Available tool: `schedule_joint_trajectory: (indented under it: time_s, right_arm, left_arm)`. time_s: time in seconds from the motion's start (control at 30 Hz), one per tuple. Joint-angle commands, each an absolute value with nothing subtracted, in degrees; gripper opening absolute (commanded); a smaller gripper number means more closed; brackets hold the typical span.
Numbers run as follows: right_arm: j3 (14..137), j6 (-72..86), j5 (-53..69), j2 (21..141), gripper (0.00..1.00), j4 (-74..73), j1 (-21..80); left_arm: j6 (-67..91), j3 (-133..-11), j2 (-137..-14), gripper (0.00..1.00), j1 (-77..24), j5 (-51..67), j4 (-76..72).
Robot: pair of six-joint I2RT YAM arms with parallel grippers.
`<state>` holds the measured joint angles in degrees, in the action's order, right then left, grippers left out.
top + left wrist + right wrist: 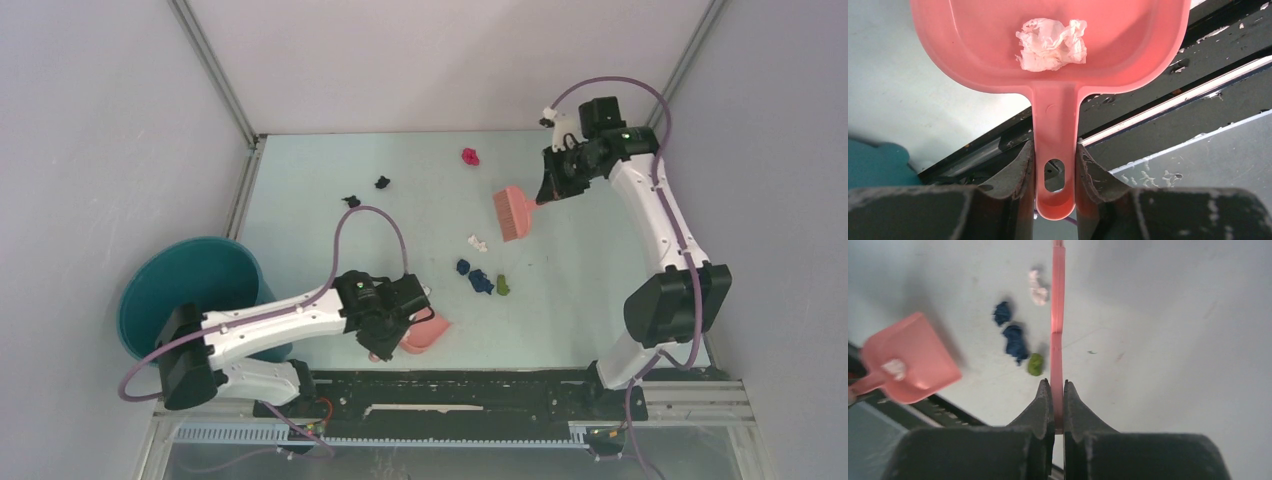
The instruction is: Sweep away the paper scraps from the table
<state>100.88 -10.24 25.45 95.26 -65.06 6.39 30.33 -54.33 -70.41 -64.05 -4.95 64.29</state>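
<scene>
Left wrist: fingers grip dustpan holding white scrap; right fingers, brush.

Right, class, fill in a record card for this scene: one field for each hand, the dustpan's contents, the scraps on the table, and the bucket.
left hand: shut on the dustpan handle
right hand: shut on the brush
in dustpan: one crumpled white wad
on table: magenta wad at far side; two black wads left of it; small white wad, dark blue wads, green wad mid-table
bucket: teal, off the table's left edge
</scene>
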Motion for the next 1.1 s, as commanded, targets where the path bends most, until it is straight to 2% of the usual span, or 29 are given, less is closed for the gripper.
schedule_joint_trajectory:
  time_s: [0.0,0.1,0.27,0.53,0.83,1.07]
  right_arm:
    - [103.6,-19.0,4.1,97.0,0.0,-59.1,12.8]
    - [102.8,-24.1,-8.0,99.3,0.0,-54.1,17.8]
    - [105.7,-30.3,-15.8,106.9,0.0,-52.5,24.8]
    - [113.4,-28.0,-9.1,115.7,0.0,-63.8,34.4]
    - [105.9,-24.1,-1.1,109.5,0.0,-68.0,44.2]
    - [102.0,-18.7,8.2,102.6,0.0,-69.9,47.6]
  left_arm:
    - [25.8,-56.9,-74.1,0.0,-64.8,-1.2,60.1]
    - [23.9,-58.0,-76.4,0.0,-65.1,0.3,58.9]
    - [21.1,-58.7,-78.9,0.0,-65.1,3.9,57.0]
    - [18.4,-59.8,-83.7,0.0,-65.1,3.9,55.2]
    - [19.1,-59.2,-87.6,0.0,-65.1,1.9,52.6]
    - [20.3,-60.2,-90.0,0.0,-65.0,1.0,51.4]
